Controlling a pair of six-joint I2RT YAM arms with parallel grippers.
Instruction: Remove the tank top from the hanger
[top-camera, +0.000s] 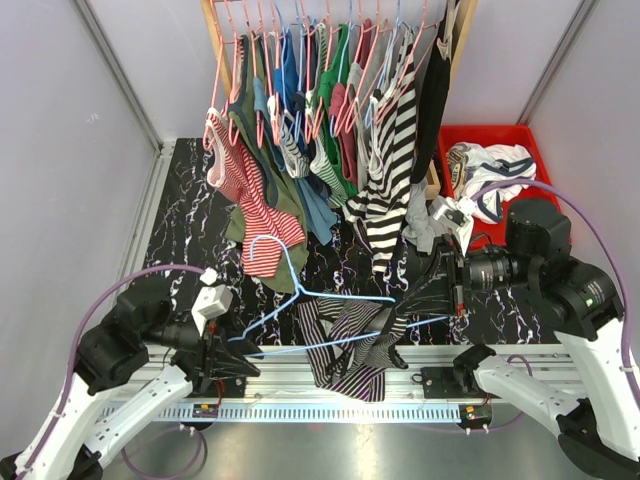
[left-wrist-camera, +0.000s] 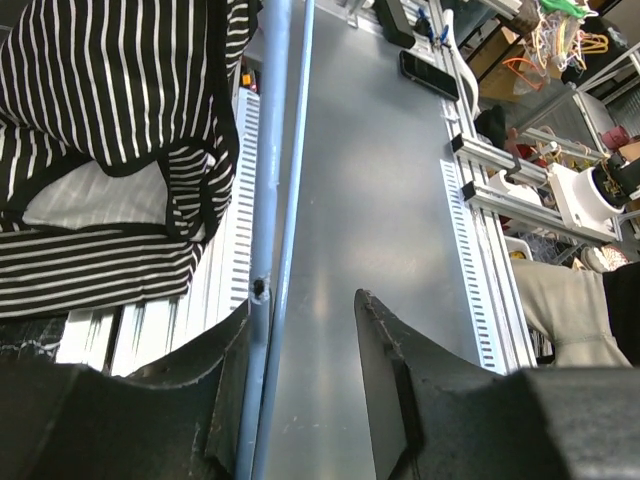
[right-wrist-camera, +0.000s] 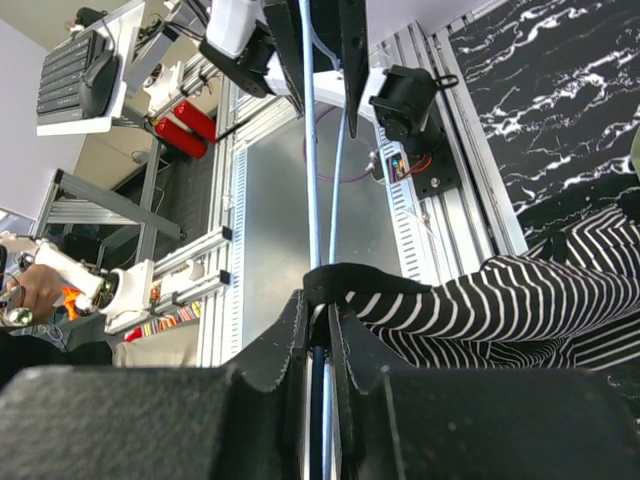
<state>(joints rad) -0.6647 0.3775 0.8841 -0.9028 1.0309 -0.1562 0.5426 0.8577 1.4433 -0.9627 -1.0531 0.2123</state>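
- Tank top (top-camera: 350, 345), black-and-white striped: its dark hem is pinched between the closed fingers of the right end effector (right-wrist-camera: 320, 305). The blue wires run into the same gap, and I cannot tell whether they are pinched too.
- The left end effector (left-wrist-camera: 305, 300) straddles the hanger (left-wrist-camera: 270, 180). Its jaws stand apart, one finger against the wire and a gap beside the other, so it has no firm hold.
- The tank top lies crumpled over the hanger at the near edge of the worktop (top-camera: 190, 230), between the two arms and partly over the rail (top-camera: 300, 410).
- Progress, as a judgement: early. The garment is not yet off, and the wire is threaded through the fabric. What remains is to clamp the hanger, pull the cloth clear and free the one shoulder still threaded.
- The worktop is black with white marbling, edged by the slotted aluminium rail.
- Behind stands a rack (top-camera: 330, 100) of garments on pink hangers. A red bin (top-camera: 520, 140) with pale cloth is at the right, and plain grey walls (top-camera: 60, 150) close it in.
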